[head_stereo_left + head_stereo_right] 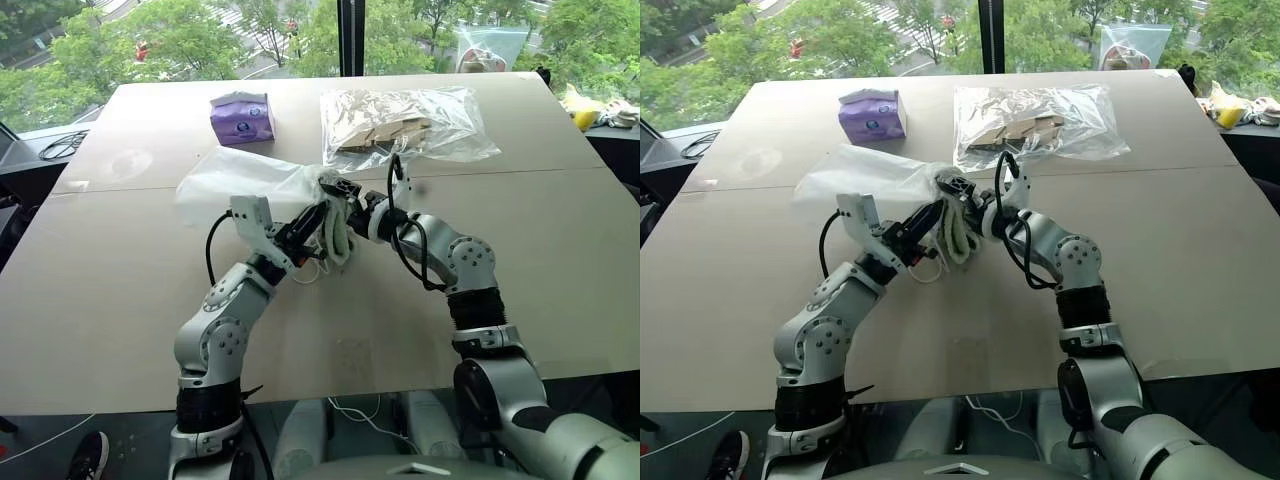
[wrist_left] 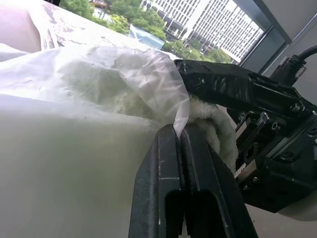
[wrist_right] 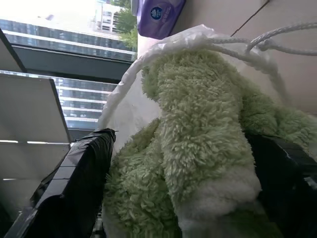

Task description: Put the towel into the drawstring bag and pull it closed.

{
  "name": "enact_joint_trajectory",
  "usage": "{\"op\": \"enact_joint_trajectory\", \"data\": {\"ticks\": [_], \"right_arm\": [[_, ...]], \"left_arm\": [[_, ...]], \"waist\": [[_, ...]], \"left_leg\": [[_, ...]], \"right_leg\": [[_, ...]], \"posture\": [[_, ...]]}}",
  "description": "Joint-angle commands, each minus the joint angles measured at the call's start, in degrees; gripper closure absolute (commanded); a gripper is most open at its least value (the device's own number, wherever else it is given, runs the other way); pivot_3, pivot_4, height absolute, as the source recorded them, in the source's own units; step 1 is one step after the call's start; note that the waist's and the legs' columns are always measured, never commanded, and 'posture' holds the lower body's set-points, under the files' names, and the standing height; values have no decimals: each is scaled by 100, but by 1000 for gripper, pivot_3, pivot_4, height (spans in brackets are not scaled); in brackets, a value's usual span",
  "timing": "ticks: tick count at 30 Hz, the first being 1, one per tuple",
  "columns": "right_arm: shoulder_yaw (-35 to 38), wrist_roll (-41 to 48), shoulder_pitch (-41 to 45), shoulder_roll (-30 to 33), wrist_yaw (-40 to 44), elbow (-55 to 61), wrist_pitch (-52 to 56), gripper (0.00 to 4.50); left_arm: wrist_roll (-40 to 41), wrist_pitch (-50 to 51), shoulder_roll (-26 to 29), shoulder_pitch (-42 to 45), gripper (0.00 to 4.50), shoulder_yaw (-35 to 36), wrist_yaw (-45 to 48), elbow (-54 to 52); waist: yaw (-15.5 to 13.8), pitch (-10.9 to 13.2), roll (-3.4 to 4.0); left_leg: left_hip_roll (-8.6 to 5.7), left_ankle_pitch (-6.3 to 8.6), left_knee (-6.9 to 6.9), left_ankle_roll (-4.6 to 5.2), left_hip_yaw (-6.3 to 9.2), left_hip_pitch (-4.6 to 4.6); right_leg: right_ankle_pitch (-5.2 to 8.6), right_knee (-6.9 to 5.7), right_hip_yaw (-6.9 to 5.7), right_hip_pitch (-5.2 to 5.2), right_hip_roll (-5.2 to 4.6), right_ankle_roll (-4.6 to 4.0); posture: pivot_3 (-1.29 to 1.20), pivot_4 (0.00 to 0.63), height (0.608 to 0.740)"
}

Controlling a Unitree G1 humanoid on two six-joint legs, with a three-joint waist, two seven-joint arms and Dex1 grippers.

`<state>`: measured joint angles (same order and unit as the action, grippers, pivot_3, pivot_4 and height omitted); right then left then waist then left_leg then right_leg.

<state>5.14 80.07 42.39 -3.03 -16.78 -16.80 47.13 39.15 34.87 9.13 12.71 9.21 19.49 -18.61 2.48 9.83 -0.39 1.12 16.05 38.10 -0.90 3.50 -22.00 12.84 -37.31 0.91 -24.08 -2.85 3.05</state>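
Beige tabletop [image 1: 120, 300]: near its middle, left gripper [image 1: 318, 222] pinched the white translucent drawstring bag [image 1: 245, 180] mouth; right gripper [image 3: 188, 163] stood wide around the pale green fluffy towel [image 3: 198, 144], half inside. Risk: unsupported towel could slip out.

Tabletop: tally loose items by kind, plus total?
Bags: 2, the white drawstring bag and the clear plastic bag with wooden pieces
Towels: 1, the pale green towel at the drawstring bag's mouth
Tissue packs: 1, the purple tissue pack
Total: 4
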Motion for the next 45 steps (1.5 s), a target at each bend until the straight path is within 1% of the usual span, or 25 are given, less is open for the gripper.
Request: {"op": "enact_joint_trajectory", "data": {"ticks": [1, 6, 10, 12, 16, 17, 18, 19, 22, 23, 26, 28, 32, 34, 38, 41, 45], "right_arm": [[-46, -381, 2, 230, 530, 361, 330, 86], [-102, -870, -157, 581, 1282, 623, 650, 86], [-275, -1312, -246, 815, 1857, 799, 849, 86], [-367, -1545, -259, 825, 2016, 799, 889, 86], [-474, -1969, -240, 653, 2271, 766, 840, 86], [-546, -2136, -236, 619, 2375, 779, 744, 580], [-590, -2290, -235, 584, 2472, 793, 648, 765], [-609, -2411, -237, 538, 2550, 801, 558, 1178], [-574, -2621, -238, 407, 2783, 789, 420, 2701], [-563, -2678, -235, 379, 2845, 776, 412, 3015], [-492, -2767, -233, 295, 2955, 743, 448, 4415], [-288, -2610, -224, 114, 2965, 665, 512, 4467], [560, -1642, -247, -502, 2652, 484, 855, 4467], [762, -1296, -389, -691, 2495, 519, 1151, 4467], [842, -801, -554, -852, 2329, 673, 1554, 4467], [850, -412, -485, -947, 2241, 803, 1654, 4467], [826, 118, -401, -1051, 2054, 786, 1681, 4467]], "left_arm": [[227, 19, 77, -47, 4500, 158, 20, -149], [346, 42, 144, -13, 4500, 312, -10, -91], [366, 61, 172, 1, 4500, 299, -6, -101], [373, 81, 188, -6, 4500, 245, 20, -128], [390, 105, 218, -32, 4500, 166, 91, -166], [393, 108, 235, -41, 4500, 148, 115, -178], [398, 111, 250, -49, 4500, 135, 138, -191], [412, 121, 265, -58, 4500, 126, 161, -210], [468, 141, 315, -93, 4500, 117, 206, -269], [482, 146, 341, -107, 4500, 109, 232, -287], [521, 155, 386, -134, 4500, 88, 277, -328], [530, 158, 433, -134, 4500, 60, 343, -359], [552, 140, 604, -165, 4500, 13, 613, -498], [630, 161, 793, -194, 4500, 22, 846, -651], [1095, 466, 1158, -98, 4500, 85, 1155, -965], [1498, 747, 1398, 42, 4500, 94, 1246, -1123], [1635, 871, 1577, 81, 4500, -41, 1373, -1141]], "waist": [[-1, 0, 0], [-2, 0, 0], [2, 0, 0], [5, 0, 0], [3, 0, -1], [4, 0, -1], [2, 0, -1], [0, 0, -1], [-3, 0, -1], [-3, 0, -1], [-5, 0, -1], [-3, 0, -1], [0, 1, -1], [-3, 2, 0], [-10, 2, 1], [-1, 9, 4], [13, 9, 4]], "left_leg": [[0, 0, 0, 0, 0, 0], [0, 0, 0, 0, 0, 1], [0, 0, 0, 0, 0, 1], [0, 0, 0, 0, -1, 2], [0, 0, 0, 0, 1, 2], [0, 0, 0, 0, 1, 2], [0, 0, 0, 0, 1, 2], [0, 0, 0, 0, 1, 2], [0, 0, 0, 0, 2, 1], [0, 0, 0, 0, 2, 1], [0, 0, 0, 0, 1, 1], [0, 0, 0, 0, 2, 1], [1, 0, -3, 0, 5, 2], [2, 0, -4, 0, 6, 2], [1, 0, -4, 0, 3, -1], [1, 0, -8, 0, 5, 0], [2, 0, -8, 0, 3, 3]], "right_leg": [[0, 0, 0, 0, 0, 0], [0, -1, -1, 0, 0, 0], [0, 2, 0, 0, 0, 0], [0, 2, 0, 0, 1, 0], [0, 1, -1, 0, 1, 0], [0, 1, -1, 0, 1, 0], [0, 1, -1, 0, 1, 0], [0, 1, -1, 0, 1, 0], [0, 2, -1, 0, 1, 0], [0, 2, -1, 0, 1, 0], [0, 3, -1, 0, 0, 0], [0, 3, -2, 0, 0, 0], [0, 1, -4, 0, 2, -1], [0, 2, -5, 0, 2, -1], [-1, 9, -3, 1, -1, -1], [0, 10, -4, 0, 0, -1], [0, 9, -2, 0, 1, 0]], "posture": [[0, 150, 740], [0, 150, 740], [0, 150, 740], [0, 150, 740], [0, 150, 740], [0, 150, 740], [0, 150, 740], [0, 150, 740], [0, 150, 740], [0, 150, 740], [0, 150, 740], [0, 150, 740], [0, 150, 740], [0, 150, 740], [0, 150, 740], [0, 150, 740], [0, 150, 740]]}}
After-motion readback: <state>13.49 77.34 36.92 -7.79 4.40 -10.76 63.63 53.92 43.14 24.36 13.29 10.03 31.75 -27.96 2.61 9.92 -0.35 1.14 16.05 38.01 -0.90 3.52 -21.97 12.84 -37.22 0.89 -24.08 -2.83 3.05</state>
